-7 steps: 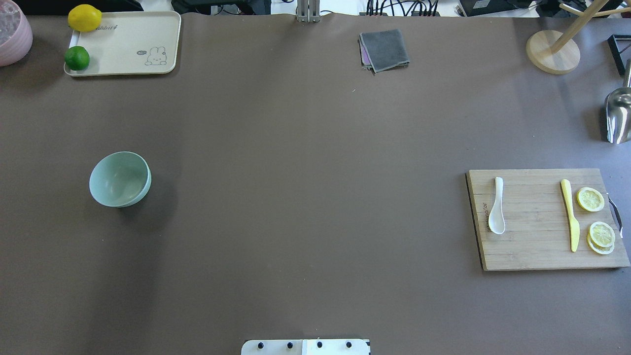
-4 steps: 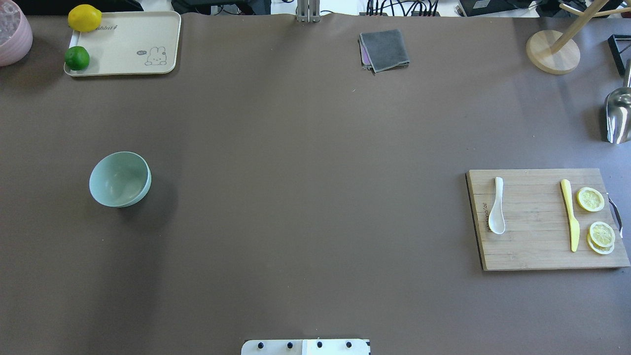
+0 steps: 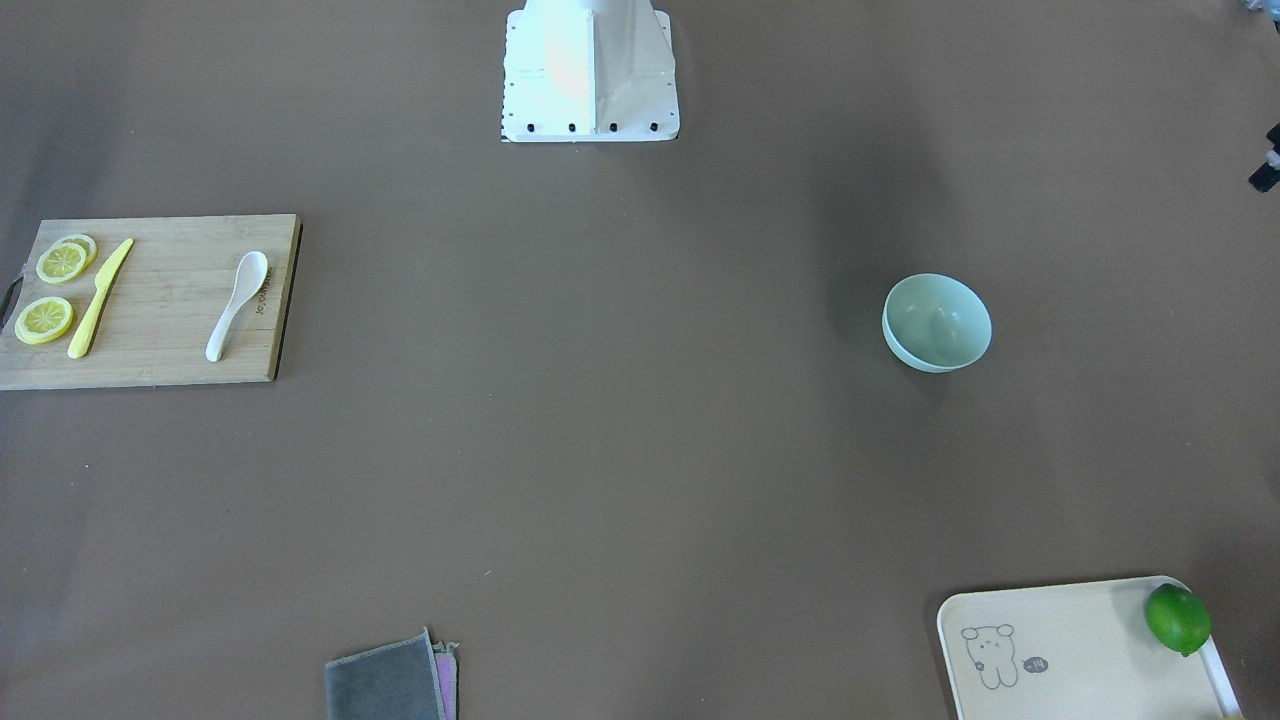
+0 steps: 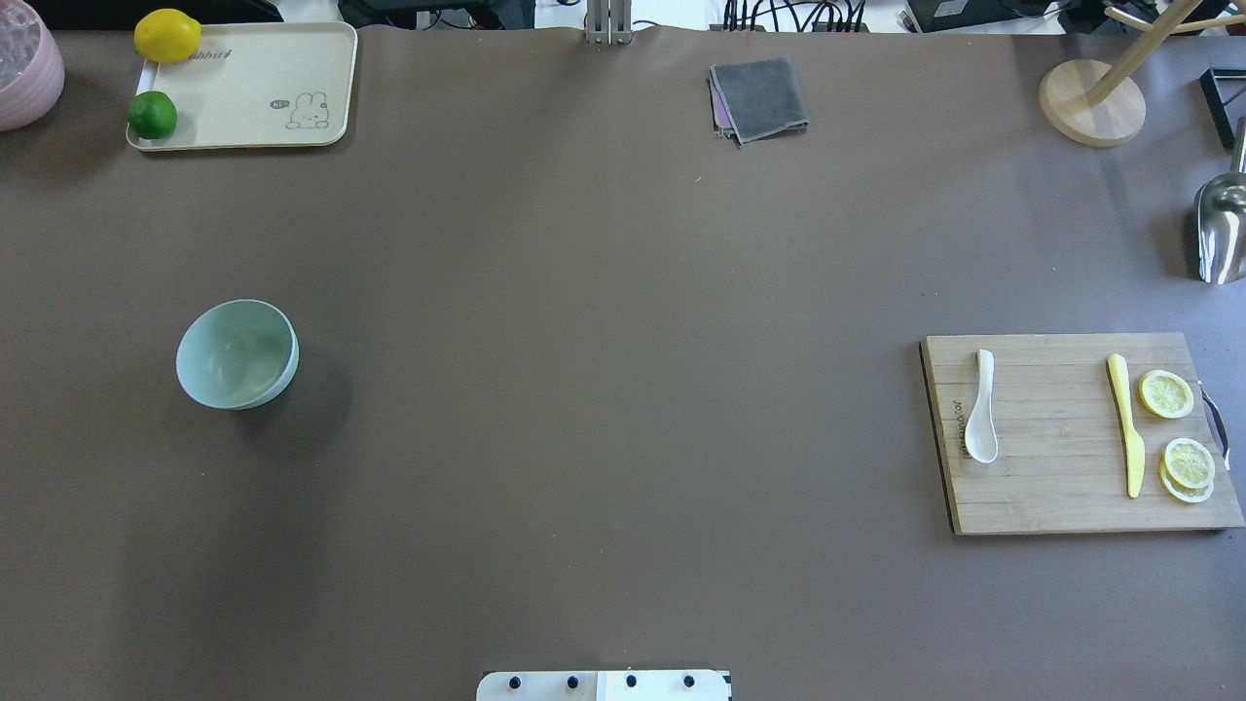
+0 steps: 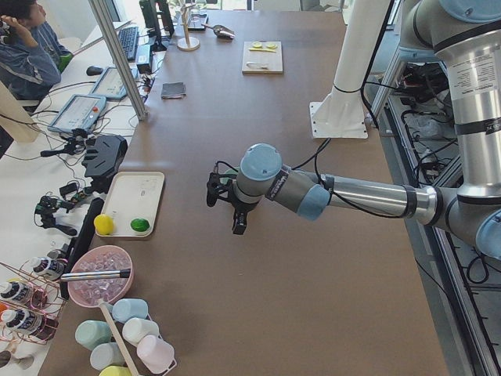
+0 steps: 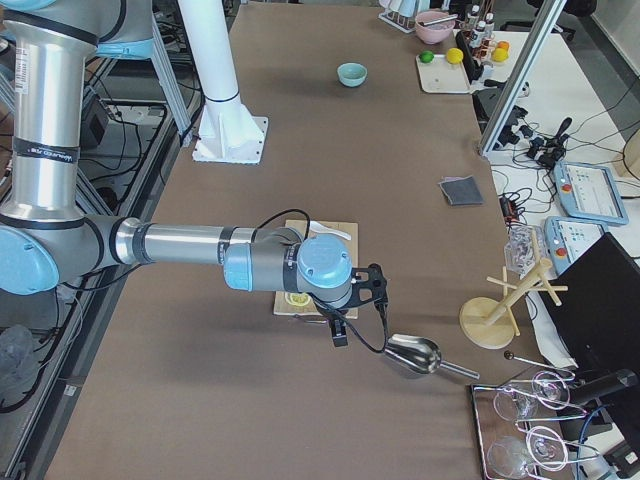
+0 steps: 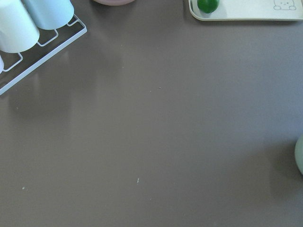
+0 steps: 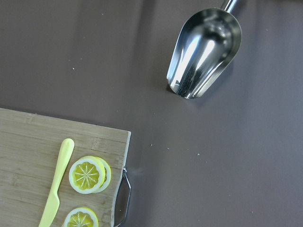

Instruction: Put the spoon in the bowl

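Note:
The white spoon (image 4: 982,409) lies on a wooden cutting board (image 4: 1051,487) at the right, scoop toward the robot; it also shows in the front view (image 3: 237,305). The mint-green bowl (image 4: 237,352) stands empty on the table at the left, also in the front view (image 3: 937,322). Its edge shows in the left wrist view (image 7: 300,156). My left gripper (image 5: 223,210) hovers near the bowl, seen only from the side. My right gripper (image 6: 362,308) hovers past the board's outer end, near a metal scoop. Both are open.
A yellow knife (image 4: 1127,424) and lemon slices (image 4: 1166,393) share the board. A metal scoop (image 4: 1222,229) and wooden stand (image 4: 1090,102) are far right. A grey cloth (image 4: 759,97) lies at the back. A tray (image 4: 253,92) with a lime and a lemon is back left.

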